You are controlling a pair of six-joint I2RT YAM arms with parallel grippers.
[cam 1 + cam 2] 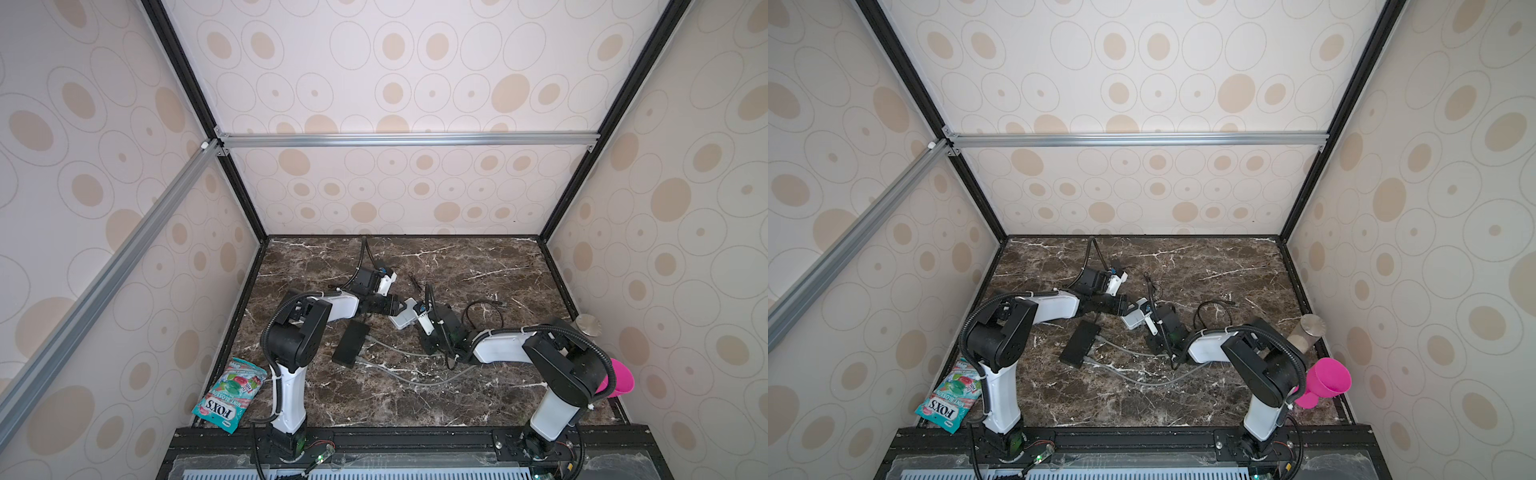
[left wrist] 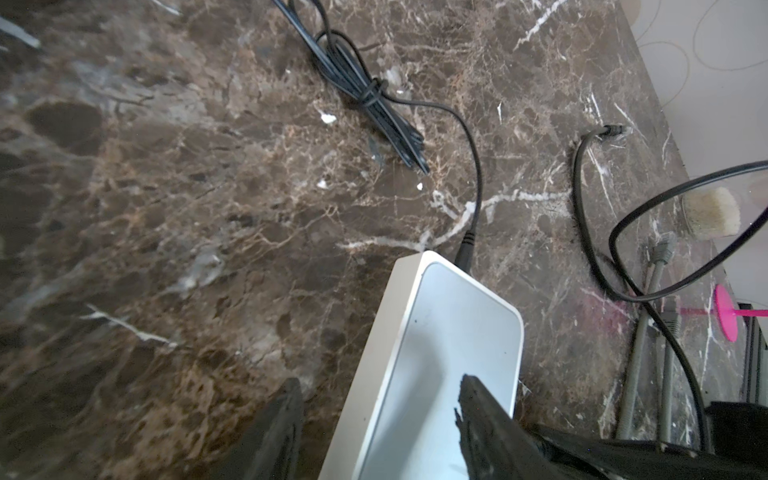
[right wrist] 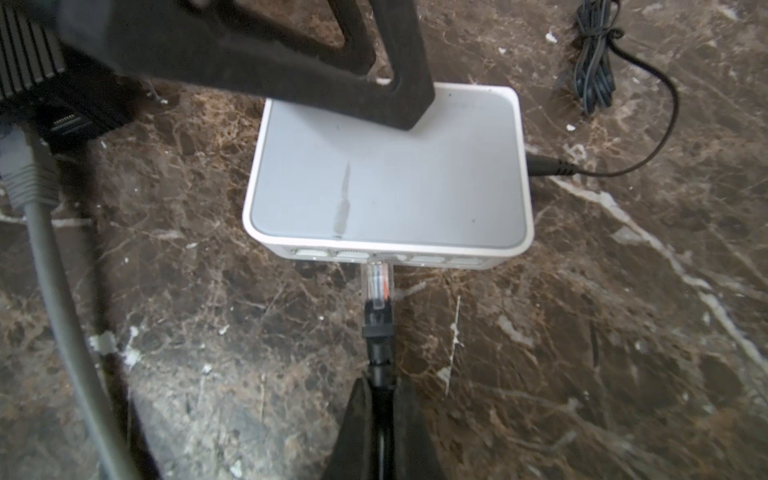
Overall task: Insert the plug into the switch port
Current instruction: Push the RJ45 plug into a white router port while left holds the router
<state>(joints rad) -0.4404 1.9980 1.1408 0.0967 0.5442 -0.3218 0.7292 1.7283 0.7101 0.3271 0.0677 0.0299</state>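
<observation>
The white switch lies flat on the marble table, mid-table in both top views. Its row of ports faces my right gripper. The clear plug with a black boot has its tip at the mouth of a middle port. My right gripper is shut on the black cable just behind the boot. My left gripper is open at the switch's far end. One of its fingers is over the white top, the other beside the switch's side.
A black power lead is plugged into the switch's side, its bundled cable beyond. A black box with grey cables lies near the left arm. A candy bag, pink cup and metal cylinder sit at the table's edges.
</observation>
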